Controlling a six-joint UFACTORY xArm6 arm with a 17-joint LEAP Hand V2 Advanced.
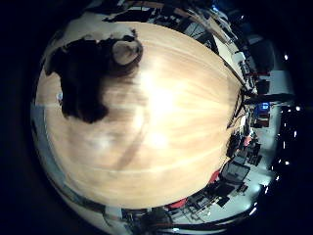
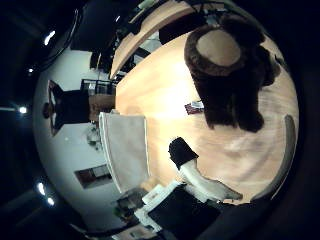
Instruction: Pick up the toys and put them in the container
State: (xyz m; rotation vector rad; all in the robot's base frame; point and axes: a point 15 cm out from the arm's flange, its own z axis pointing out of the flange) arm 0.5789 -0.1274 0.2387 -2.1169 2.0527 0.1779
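Observation:
A dark brown plush toy (image 2: pixel 228 70) with a paler round face lies on the wooden table (image 2: pixel 160 90). In the little finger side palm view the same toy (image 1: pixel 88 73) lies at the upper left. A pale rectangular container (image 2: pixel 125 148) stands at the table's edge, away from the toy. My right hand (image 2: pixel 195 172) is above the table. One white finger with a black tip reaches into the thumb side palm view, relaxed, between the container and the toy, touching neither. It holds nothing.
A small dark and red object (image 2: pixel 193 107) lies on the table beside the plush toy. Room furniture and dark equipment (image 1: pixel 256 108) stand beyond the table's edges. Bare wood (image 1: pixel 166 127) spreads under the palm.

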